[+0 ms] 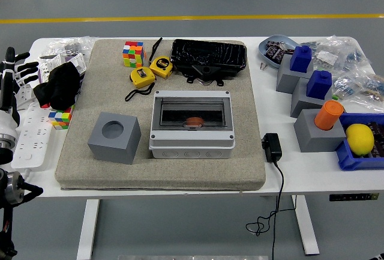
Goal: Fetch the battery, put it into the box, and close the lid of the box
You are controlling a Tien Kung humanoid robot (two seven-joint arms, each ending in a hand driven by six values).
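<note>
White rectangular table [270,179], bearing a beige felt mat [78,164]. Grey plastic enclosure box [191,129] with closed smoked transparent lid, centre of mat; an orange-brown cylindrical battery [194,121] shows through the lid, inside. Glossy black plastic tray [209,56], behind the box. Grey cube block with round socket [114,137], left of the box. Two yellow tape measures [151,71], far left of mat. Left hand [13,71], at the table's left edge, fingers spread, holding nothing.
</note>
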